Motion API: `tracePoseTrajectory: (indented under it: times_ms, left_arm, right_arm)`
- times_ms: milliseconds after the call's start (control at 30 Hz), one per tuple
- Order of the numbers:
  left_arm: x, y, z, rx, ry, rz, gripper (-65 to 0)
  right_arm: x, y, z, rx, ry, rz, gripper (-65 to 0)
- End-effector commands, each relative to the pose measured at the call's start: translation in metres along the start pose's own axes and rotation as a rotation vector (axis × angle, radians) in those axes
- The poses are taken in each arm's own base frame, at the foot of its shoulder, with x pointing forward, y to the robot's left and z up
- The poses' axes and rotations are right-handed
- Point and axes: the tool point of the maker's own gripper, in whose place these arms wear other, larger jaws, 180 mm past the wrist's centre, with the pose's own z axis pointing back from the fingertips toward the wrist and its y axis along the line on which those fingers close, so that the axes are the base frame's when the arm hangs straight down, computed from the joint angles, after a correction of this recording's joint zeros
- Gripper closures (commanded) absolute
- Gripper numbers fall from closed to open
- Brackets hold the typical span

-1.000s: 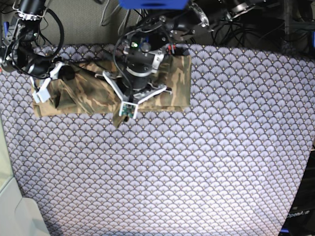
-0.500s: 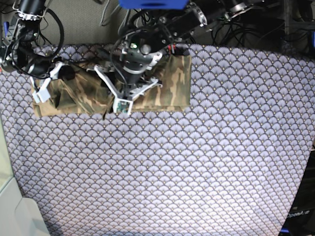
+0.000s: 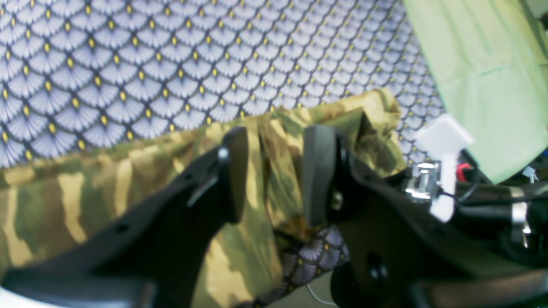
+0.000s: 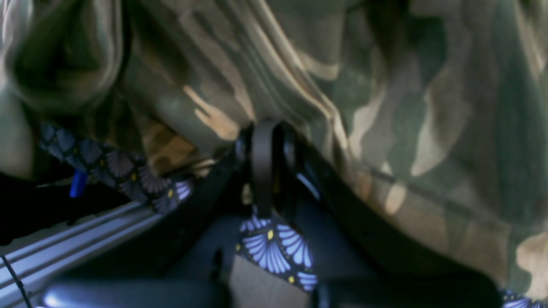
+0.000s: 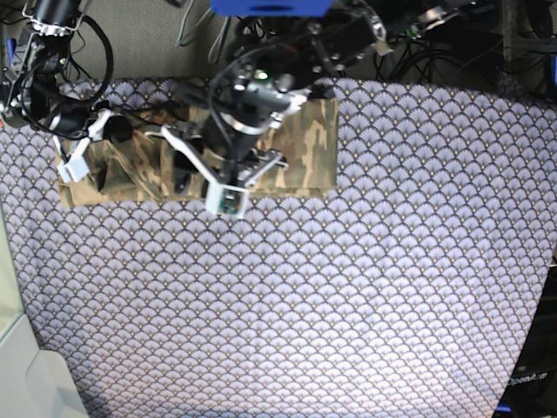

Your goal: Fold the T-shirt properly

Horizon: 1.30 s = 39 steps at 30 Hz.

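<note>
The left hand (image 3: 274, 175) stands with its jaws apart over the camouflage T-shirt (image 5: 309, 148), gripping nothing. The right hand (image 4: 265, 162) is pinched shut on the shirt's edge at about 9 o'clock. The shirt lies as a long folded band at 11 o'clock on the purple scale-patterned tabletop cloth (image 5: 348, 296); further crosswise folds look left. The left arm hides the band's middle.

T-shirt (image 5: 300, 152) middle hidden under arm
</note>
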Motion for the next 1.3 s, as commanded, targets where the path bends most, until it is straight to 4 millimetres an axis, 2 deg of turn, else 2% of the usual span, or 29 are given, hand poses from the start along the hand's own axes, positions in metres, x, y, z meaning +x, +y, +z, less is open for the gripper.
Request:
tracePoseTrajectory:
  times_ms: [0,33,133,233,367,467,600,700,833,967,1200,1267]
  left_arm:
    - [0.024,0.005,0.003,0.009,-0.08,0.011,-21.2]
    - [0.028,0.014,0.003,0.032,-0.087,0.03,-21.2]
    - [0.021,0.042,0.005,0.11,-0.067,0.095,-20.1]
    - [0.009,0.068,0.008,0.18,-0.039,0.135,-12.8]
    - [-0.019,0.074,0.012,0.19,0.078,0.12,-3.9]
    - [-0.042,0.08,0.018,0.207,0.179,0.134,0.0]
    - [-0.058,0.104,0.027,0.265,0.248,0.157,-0.5]
    - [-0.064,0.134,0.036,0.347,0.261,0.206,-0.7]
    - [-0.058,0.165,0.047,0.426,0.227,0.23,-0.9]
    - [-0.055,0.178,0.05,0.453,0.223,0.218,-1.0]
    - [-0.063,0.189,0.044,0.484,0.25,0.21,-1.0]
    - [-0.066,0.191,0.043,0.492,0.26,0.209,-1.0]
  right_arm:
    - [-0.005,-0.006,0.002,-0.03,0.035,0.012,-2.3]
    - [-0.005,-0.006,0.002,-0.03,0.035,0.012,-2.3]
    - [-0.005,-0.006,0.002,-0.03,0.036,0.011,-2.3]
    - [-0.005,-0.006,0.002,-0.03,0.035,0.011,-2.3]
    - [-0.005,-0.006,0.002,-0.03,0.035,0.012,-2.3]
    - [-0.004,-0.006,0.002,-0.03,0.033,0.012,-2.3]
    - [-0.003,-0.007,0.004,-0.034,0.034,0.017,-2.3]
    - [-0.001,-0.015,0.01,-0.055,0.041,0.032,-2.3]
    - [0.011,-0.023,0.023,-0.093,0.027,0.075,-2.3]
    - [0.025,-0.02,0.038,-0.127,0.0,0.144,-2.3]
    - [0.024,-0.025,0.046,-0.154,0.044,0.153,-2.3]
    - [0.031,-0.029,0.05,-0.17,0.05,0.169,-2.4]
